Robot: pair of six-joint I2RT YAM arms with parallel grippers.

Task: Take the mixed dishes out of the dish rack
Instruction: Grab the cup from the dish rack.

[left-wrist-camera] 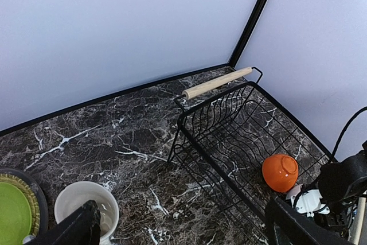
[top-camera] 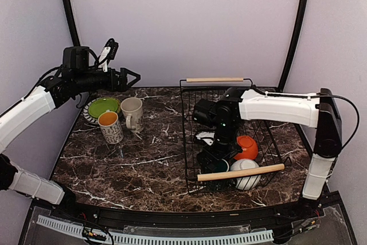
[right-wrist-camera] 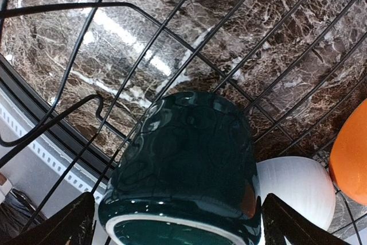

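From above, your left gripper (top-camera: 133, 77) hangs open, empty, near the lime-green plate (top-camera: 103, 106); your right gripper (top-camera: 211, 154) reaches into the dish rack (top-camera: 184, 120). Left wrist: cream mug (left-wrist-camera: 86, 205) below. Right wrist: wide-open fingers (right-wrist-camera: 63, 228) flank the small dark green cup (right-wrist-camera: 183, 164), ungripped, white bowl (right-wrist-camera: 295, 185) beside

Patterned white mug (top-camera: 110, 127): decorative print only, no legible words.
Small dark green cup (right-wrist-camera: 189, 159): plain glossy surface, nothing readable.
Dish rack (top-camera: 184, 130): no tag or brand legible.
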